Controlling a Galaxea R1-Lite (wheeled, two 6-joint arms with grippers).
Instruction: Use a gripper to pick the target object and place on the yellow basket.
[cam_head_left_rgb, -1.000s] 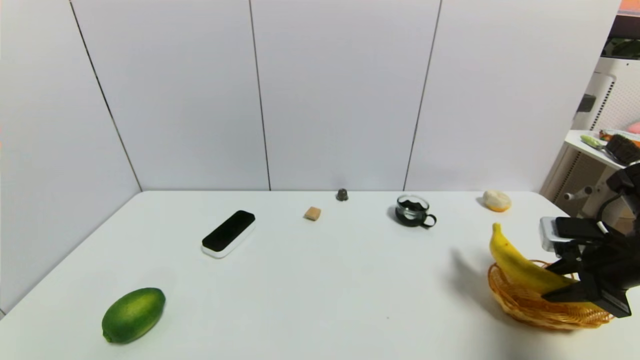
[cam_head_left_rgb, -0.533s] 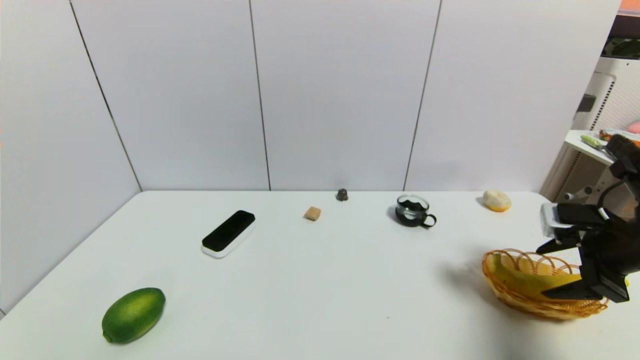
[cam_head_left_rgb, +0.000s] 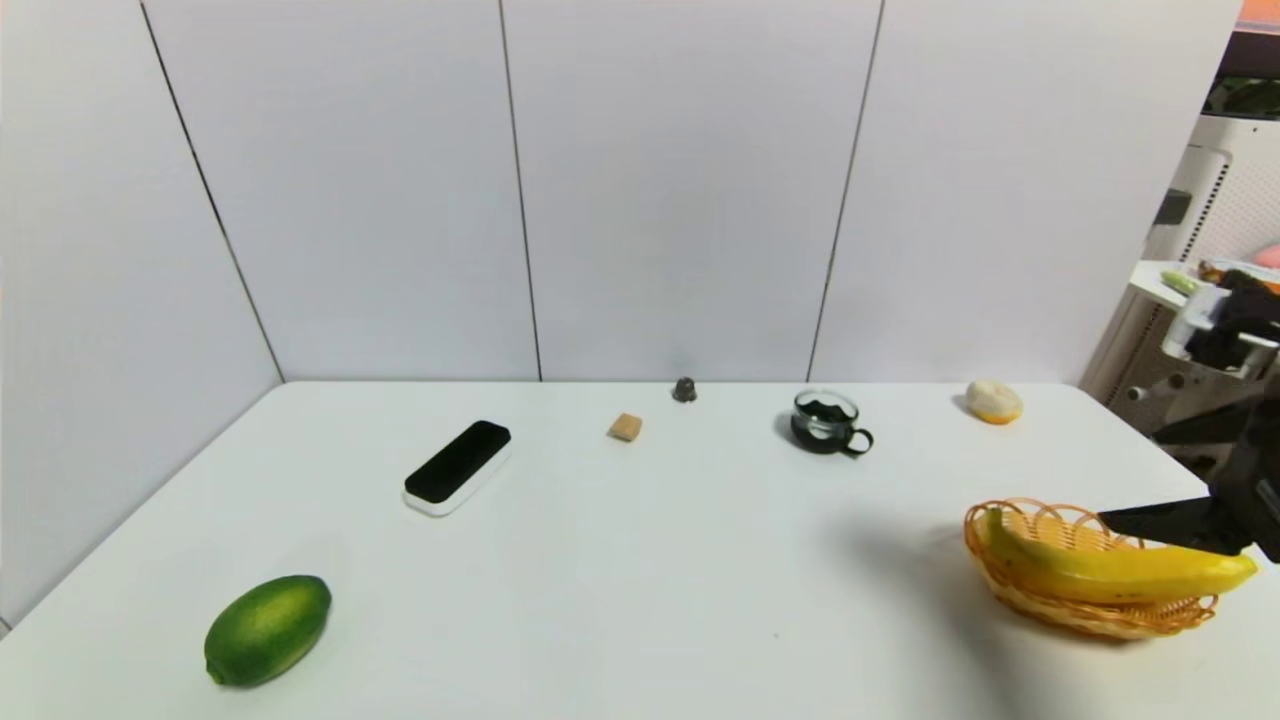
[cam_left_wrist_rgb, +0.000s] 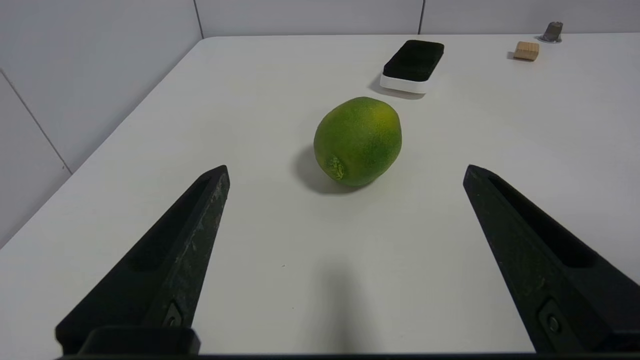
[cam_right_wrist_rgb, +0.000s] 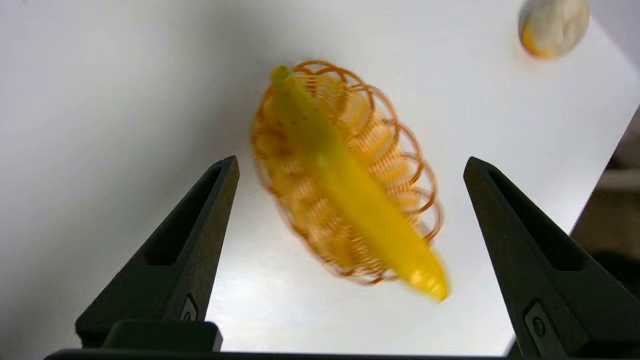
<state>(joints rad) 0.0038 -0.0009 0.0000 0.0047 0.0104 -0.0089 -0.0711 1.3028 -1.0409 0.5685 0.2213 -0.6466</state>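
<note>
Rising away from the yellow basket (cam_head_left_rgb: 1110, 622), at about four o'clock on the desk (cam_head_left_rgb: 640, 560), the right gripper (cam_right_wrist_rgb: 351, 159) is keeping its jaws wide and is holding nothing. The banana (cam_head_left_rgb: 1130, 574) is lying lengthwise in the basket (one end is poking out past the rim). The left gripper (cam_left_wrist_rgb: 346, 167) is idling near eight o'clock, jaws wide, close to a green fruit (cam_head_left_rgb: 268, 630).
</note>
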